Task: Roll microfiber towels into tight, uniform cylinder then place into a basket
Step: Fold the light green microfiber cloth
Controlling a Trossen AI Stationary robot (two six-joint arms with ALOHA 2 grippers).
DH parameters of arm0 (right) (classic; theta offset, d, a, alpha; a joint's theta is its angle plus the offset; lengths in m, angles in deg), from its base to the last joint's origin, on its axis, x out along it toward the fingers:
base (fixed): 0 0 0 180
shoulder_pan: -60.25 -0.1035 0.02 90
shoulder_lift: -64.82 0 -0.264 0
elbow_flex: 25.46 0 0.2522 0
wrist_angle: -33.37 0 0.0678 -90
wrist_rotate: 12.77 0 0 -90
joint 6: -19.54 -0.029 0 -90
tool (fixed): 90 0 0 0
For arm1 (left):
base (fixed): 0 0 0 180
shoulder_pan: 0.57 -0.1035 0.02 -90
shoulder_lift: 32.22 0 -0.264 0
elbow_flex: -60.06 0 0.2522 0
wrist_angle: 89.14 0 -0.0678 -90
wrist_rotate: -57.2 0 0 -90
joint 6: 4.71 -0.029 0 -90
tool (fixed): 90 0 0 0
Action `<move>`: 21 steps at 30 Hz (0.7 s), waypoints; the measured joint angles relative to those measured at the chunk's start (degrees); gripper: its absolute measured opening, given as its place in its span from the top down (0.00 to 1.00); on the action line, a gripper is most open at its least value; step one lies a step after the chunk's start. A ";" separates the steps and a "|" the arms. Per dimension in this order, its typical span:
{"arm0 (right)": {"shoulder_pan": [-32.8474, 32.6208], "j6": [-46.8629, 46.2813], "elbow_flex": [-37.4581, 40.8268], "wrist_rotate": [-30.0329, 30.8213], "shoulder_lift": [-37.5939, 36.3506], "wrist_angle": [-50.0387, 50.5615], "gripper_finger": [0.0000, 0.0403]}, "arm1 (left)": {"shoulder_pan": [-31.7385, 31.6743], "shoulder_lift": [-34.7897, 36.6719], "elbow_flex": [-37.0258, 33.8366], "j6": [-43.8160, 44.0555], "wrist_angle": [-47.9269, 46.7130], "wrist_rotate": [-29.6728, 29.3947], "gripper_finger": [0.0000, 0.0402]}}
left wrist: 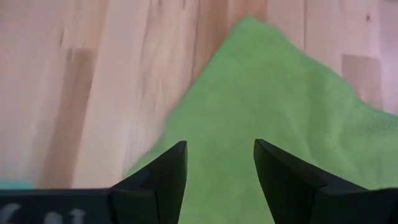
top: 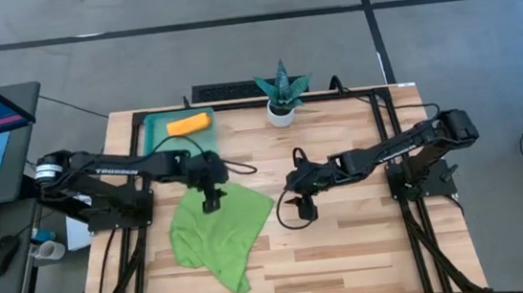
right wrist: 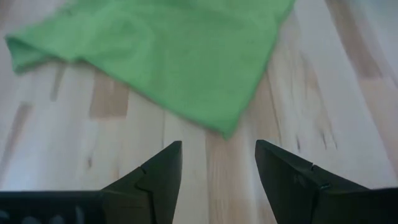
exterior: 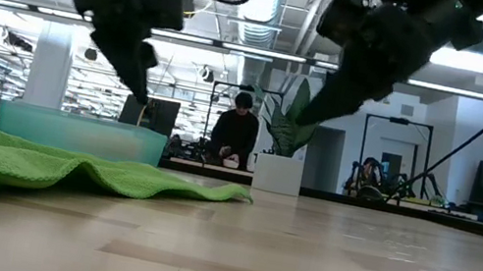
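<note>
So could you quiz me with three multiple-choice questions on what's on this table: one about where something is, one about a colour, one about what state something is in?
1. Where is the orange block?
A. in the teal basket
B. spread under the right gripper
C. beside the plant pot

2. What colour is the towel on the wooden table?
A. blue
B. lime green
C. white

3. How does the green towel lie?
A. tightly rolled
B. loose and rumpled
C. held up in the air

Answers: 1 A, the high view shows it inside the basket. 2 B, both wrist views show green cloth. 3 B, it lies spread with folds and is not rolled.
</note>
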 joint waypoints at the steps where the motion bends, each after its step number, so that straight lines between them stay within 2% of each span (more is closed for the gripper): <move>1: 0.00 0.00 -0.08 0.00 0.13 -1.03 0.44 | 0.72 0.82 -1.43 1.94 0.84 -0.87 0.56; 9: 0.56 -0.07 -0.35 0.00 3.04 -7.02 0.44 | 5.02 11.35 -11.02 12.13 1.62 -8.41 0.56; 12: 0.75 -1.83 -0.55 0.00 4.24 -10.02 0.44 | 5.09 16.48 -13.56 14.05 -1.54 -9.96 0.56; 17: 1.15 -6.07 -0.60 0.00 5.33 -11.03 0.44 | 4.45 23.49 -17.55 22.57 -5.24 -16.75 0.56; 21: 1.25 -8.94 -0.46 0.00 5.51 -11.53 0.44 | 3.93 26.40 -20.07 29.91 -5.15 -17.60 0.56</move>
